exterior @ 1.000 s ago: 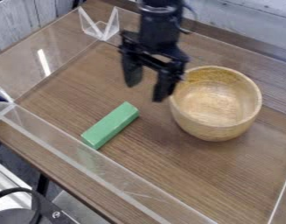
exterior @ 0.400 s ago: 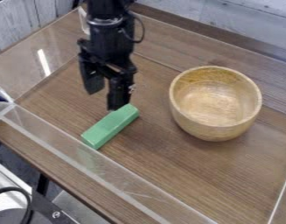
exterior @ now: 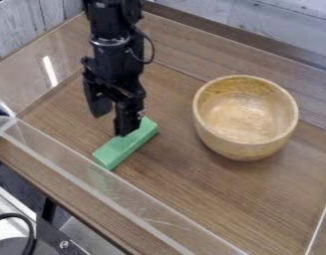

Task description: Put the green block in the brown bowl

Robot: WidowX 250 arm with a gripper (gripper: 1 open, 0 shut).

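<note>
My end effector (exterior: 112,125) stands wide at the far end of the green block (exterior: 126,142), which lies at eight o'clock from the brown bowl (exterior: 242,118); looks light and stiff, so I'd pinch mid-length across its narrow width

block (exterior: 124,144) flat on the counter (exterior: 169,188), near and left of the bowl (exterior: 244,117), bowl on the counter to the right, between them bare counter
</note>
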